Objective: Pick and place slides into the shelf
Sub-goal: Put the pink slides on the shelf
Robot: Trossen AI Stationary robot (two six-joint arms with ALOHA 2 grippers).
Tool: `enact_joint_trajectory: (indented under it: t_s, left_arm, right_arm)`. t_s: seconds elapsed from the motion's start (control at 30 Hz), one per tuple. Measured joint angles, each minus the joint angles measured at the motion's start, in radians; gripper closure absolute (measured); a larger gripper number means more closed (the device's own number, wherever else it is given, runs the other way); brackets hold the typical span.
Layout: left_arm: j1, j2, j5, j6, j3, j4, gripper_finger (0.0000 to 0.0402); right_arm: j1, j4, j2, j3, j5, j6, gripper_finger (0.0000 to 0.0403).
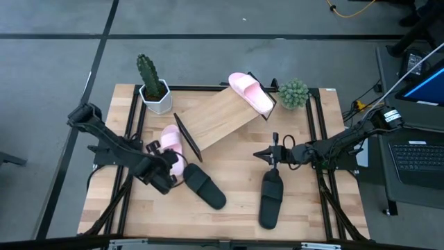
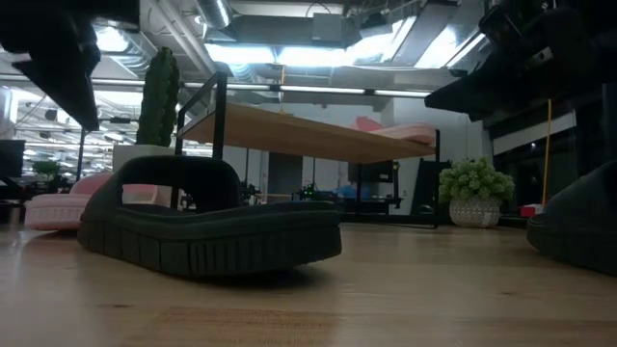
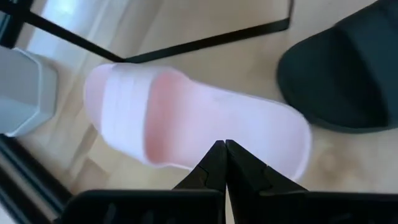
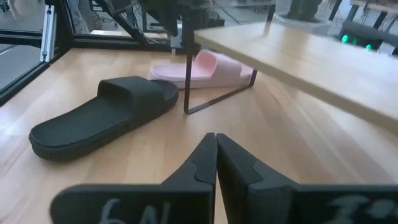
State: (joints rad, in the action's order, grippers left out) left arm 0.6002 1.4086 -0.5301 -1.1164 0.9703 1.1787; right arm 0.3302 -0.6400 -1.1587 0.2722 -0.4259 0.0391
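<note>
A: Slides, four. Where are they lying?
B: One pink slide is sitting on the shelf, at its 2 o'clock end. The second pink slide is lying at the shelf's 8 o'clock, two black slides nearer 6.
A: Grippers?
B: Left gripper is hovering over the second pink slide, fingers pressed together, gripping nothing. Right gripper, likewise closed and empty, is hanging above the table.

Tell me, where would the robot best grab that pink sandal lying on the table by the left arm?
Probably by the wide top strap of the pink slide, coming down from above. It lies flat, sole down, so the strap arches up and leaves a gap for one finger beneath. The left tool, fingers together, hovers over its heel end; the black slide lies close beside that end, so the strap end looks freer.
</note>
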Motion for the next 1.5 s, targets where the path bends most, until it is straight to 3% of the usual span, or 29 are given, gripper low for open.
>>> enact_joint_trajectory:
  t_s: [0.2,0.87,1.27,1.5]
  left_arm:
    - [-0.036,0.042,-0.002,0.001,0.0,0.017,0.0401]
    - [-0.059,0.066,-0.014,0.106,0.0,0.017,0.0399]
    - [-0.059,0.066,-0.036,0.107,0.0,0.017,0.0298]
    - [-0.049,0.066,-0.036,0.157,-0.07,0.013,0.0283]
  right_arm:
    - [0.0,0.051,0.0,0.0,0.0,0.06,0.0389]
    - [0.0,0.04,0.0,0.0,0.0,0.032,0.0389]
    - [0.0,0.04,0.0,0.0,0.0,0.031,0.0389]
    - [0.0,0.04,-0.026,0.0,0.0,0.027,0.0389]
